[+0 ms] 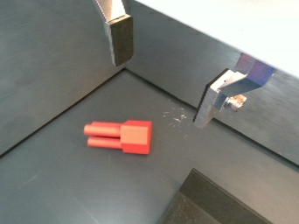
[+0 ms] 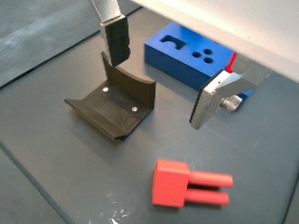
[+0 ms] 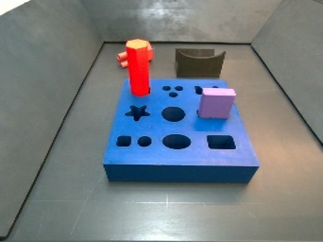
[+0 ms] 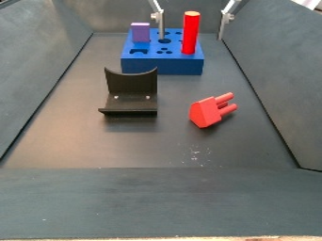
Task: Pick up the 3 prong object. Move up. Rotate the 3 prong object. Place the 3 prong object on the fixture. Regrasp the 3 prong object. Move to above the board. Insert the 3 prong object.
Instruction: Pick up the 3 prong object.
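Gripper (image 2: 158, 74) hangs wide open and empty above the floor; fixture (image 4: 130, 92) sits at nine o'clock of the prong piece (image 4: 212, 108), board (image 4: 165, 55) beyond.

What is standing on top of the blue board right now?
On the board stand a red column and a purple cube; their holes are covered. The 3 prong object lies on the floor, the open gripper above it.

I see a salmon-red 3 prong object (image 4: 212, 109), dark fixture (image 4: 128, 92), blue board (image 3: 177, 132), and silver pincer (image 2: 159, 77) above the fixture.
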### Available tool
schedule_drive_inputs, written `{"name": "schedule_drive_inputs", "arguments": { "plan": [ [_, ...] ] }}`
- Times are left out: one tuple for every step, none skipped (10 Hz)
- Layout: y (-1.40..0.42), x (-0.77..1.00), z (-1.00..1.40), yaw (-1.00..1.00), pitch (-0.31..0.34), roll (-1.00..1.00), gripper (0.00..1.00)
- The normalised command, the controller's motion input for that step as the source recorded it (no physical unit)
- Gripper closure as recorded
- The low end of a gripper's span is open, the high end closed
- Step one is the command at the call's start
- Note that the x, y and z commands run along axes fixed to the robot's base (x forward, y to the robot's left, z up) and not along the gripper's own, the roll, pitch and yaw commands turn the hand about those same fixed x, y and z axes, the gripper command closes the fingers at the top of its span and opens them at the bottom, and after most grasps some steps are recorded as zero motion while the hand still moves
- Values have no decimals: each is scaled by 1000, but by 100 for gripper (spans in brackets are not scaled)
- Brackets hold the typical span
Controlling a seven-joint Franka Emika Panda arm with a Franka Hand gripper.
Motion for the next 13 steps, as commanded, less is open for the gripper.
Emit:
{"name": "schedule_drive_inputs", "arguments": {
  "plan": [
    [206, -14, 0, -697, -67, -21, 0],
    [183, -51, -54, -731, -76, 0, 0],
    [117, 0, -120, -837, -77, 0, 0],
    [114, 0, -183, -860, -51, 0, 0],
    [0, 0, -249, -846, -13, 61, 0],
    [0, -89, -283, -857, -53, 76, 0],
    [0, -109, -311, -849, -59, 77, 0],
    [0, -186, -306, -794, -70, 76, 0],
    [0, -263, -263, -774, -71, 61, 0],
    [0, -280, -311, -743, -106, 59, 0],
    [63, -229, -423, -686, -76, 64, 0],
    [83, -249, -486, -726, -114, 69, 0],
    [77, -34, -531, -749, -97, 87, 0]
  ]
}}
